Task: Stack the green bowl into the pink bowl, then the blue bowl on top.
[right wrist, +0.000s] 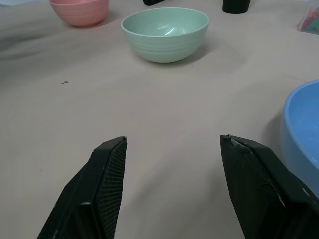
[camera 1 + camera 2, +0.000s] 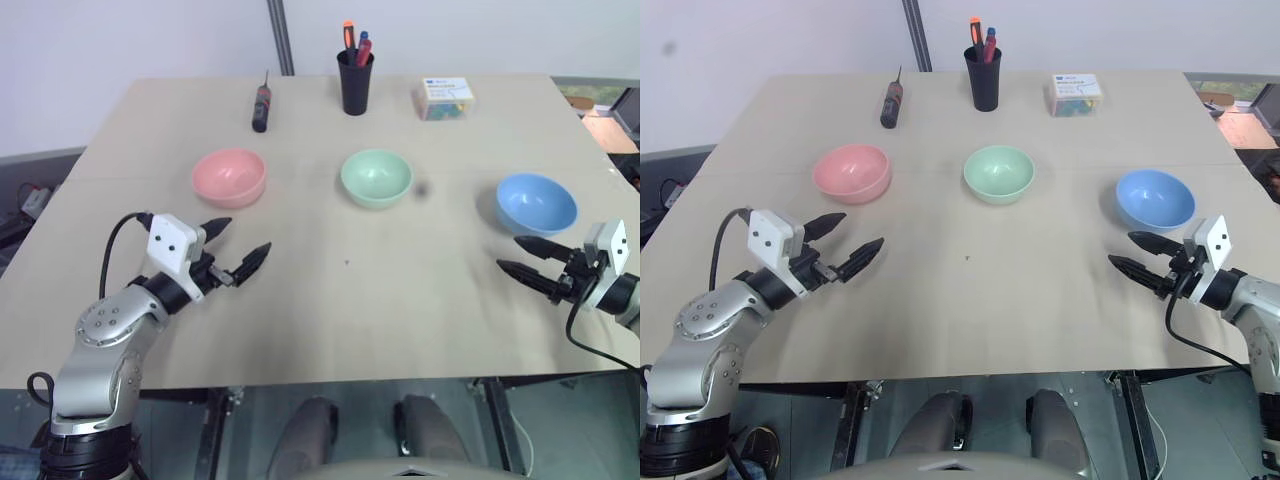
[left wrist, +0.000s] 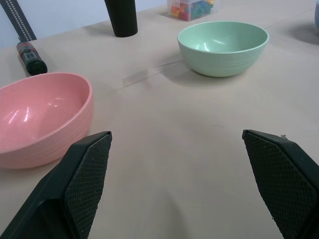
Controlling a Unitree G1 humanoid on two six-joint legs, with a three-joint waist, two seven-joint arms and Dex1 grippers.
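Both grippers, left gripper (image 2: pixel 238 249) and right gripper (image 2: pixel 519 254), gape; blue bowl (image 1: pixel 301 127) cropped

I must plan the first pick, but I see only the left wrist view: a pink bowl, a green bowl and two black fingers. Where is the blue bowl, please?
Observer: The blue bowl sits on the table's right side, just beyond the right gripper, not touching it.
Operator: Is that gripper holding something?
Observer: No, its fingers are apart and empty above the table.
Operator: Does anything stand behind the green bowl?
Observer: A black cup holding pens stands behind the green bowl, with a screwdriver to its left, behind the pink bowl.
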